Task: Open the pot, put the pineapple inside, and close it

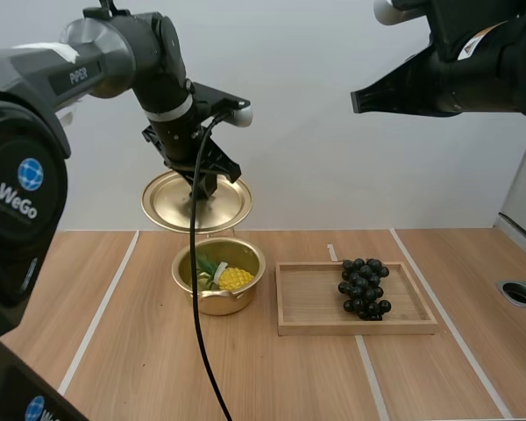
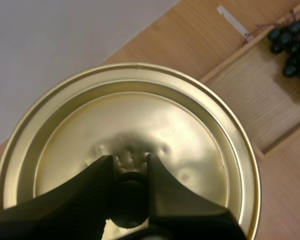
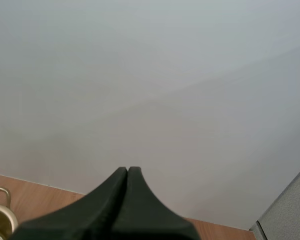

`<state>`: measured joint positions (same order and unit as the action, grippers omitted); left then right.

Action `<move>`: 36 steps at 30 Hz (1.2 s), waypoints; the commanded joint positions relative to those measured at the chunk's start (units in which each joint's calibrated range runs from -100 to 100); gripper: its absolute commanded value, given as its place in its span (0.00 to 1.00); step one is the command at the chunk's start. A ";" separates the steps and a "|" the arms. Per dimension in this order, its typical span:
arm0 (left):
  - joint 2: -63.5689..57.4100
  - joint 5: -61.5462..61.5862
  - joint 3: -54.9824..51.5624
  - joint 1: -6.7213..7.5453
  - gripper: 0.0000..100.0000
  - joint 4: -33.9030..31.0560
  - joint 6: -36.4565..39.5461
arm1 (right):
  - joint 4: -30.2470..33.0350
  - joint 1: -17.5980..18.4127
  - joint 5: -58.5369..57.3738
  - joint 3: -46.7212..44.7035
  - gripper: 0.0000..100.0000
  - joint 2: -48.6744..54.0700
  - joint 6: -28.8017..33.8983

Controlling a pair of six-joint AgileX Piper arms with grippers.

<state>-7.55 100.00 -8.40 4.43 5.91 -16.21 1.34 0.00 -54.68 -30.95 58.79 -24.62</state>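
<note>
Left gripper (image 1: 202, 187) raised over the wooden table (image 1: 114, 351), fingers closed in tight on the dark knob (image 2: 129, 200) at the centre of a round gold lid (image 1: 169, 203). Holds that lid in the air, tilted, its face turned toward the high view. Hangs just behind and above the open gold pot (image 1: 223, 304), seemingly clear of the pot's rim, though the gap is hard to judge from above. Inside the pot, a yellow pineapple (image 1: 234, 279) with green leaves, below the gripper and a little to its right, not touching it. Right gripper (image 1: 358, 99) high at the right side, well apart from everything on the table, fingers pressed together into one dark wedge, gripping nothing. Just right of the pot, a wooden tray (image 1: 311, 303) with a bunch of dark grapes (image 1: 363, 288) lying in its right half
</note>
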 commanded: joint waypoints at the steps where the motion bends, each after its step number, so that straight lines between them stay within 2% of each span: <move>1: 3.21 0.00 -0.42 0.20 0.00 2.02 -3.03 | 0.95 -0.19 1.58 0.20 0.00 0.75 0.07; 6: 8.10 0.00 -0.42 0.20 0.00 3.50 -4.45 | 1.10 -0.44 1.58 0.20 0.00 0.75 0.07; 17: 10.64 0.00 -1.70 0.20 0.00 9.60 -7.03 | 1.52 -1.33 1.19 0.20 0.00 0.75 0.07; 31: 10.64 -23.79 -12.03 0.20 0.00 9.60 -8.92 | 2.44 -1.33 1.19 0.20 0.00 0.75 0.07; 36: 10.64 -25.19 -12.93 0.20 0.00 9.60 -9.06 | 2.44 -1.33 1.19 0.20 0.00 0.75 0.07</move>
<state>3.12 76.35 -20.98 4.43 14.54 -24.94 3.38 -1.06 -54.68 -30.95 58.79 -24.62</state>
